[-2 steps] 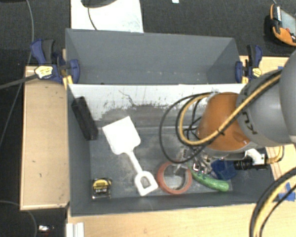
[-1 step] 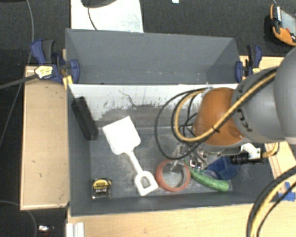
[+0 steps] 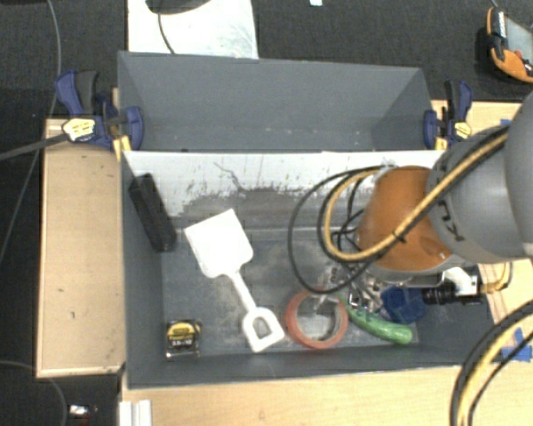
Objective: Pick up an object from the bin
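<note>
"Gripper [image 3: 331,301] hung over the red ring [image 3: 291,319] near the bin's [image 3: 266,105] front wall; green stick [image 3: 384,327] and blue piece [image 3: 401,305] lay just beside."
"Clenched or released?"
"Couldn't tell; orange cover [image 3: 404,220] hid it."

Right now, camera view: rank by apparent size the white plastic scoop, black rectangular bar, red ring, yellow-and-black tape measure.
1. white plastic scoop
2. black rectangular bar and red ring: too alike to rank
3. yellow-and-black tape measure
</note>
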### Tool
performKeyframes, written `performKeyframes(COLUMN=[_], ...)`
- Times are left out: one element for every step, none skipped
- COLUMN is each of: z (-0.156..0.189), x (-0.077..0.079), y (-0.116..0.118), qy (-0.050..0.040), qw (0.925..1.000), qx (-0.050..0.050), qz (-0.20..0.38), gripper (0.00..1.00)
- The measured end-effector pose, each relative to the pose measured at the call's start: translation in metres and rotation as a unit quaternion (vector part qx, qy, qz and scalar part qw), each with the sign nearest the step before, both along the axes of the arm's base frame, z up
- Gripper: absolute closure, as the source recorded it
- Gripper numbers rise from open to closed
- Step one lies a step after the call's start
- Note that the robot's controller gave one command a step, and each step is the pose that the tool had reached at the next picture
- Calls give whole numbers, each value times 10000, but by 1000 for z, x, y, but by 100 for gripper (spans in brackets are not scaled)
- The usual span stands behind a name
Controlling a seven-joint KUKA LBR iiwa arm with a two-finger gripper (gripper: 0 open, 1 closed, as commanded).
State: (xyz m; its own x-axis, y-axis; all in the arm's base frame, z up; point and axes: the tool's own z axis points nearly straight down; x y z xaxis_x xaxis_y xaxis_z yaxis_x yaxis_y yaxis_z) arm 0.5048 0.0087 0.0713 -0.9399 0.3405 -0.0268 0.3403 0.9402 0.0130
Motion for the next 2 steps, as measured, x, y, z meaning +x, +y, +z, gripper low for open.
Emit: performKeyframes(z=[12,6], x=[10,5], y=[-4,-5], qy=[35,25], qw=[10000,10000], qx=[9,8], qz=[2,0], gripper=[100,100])
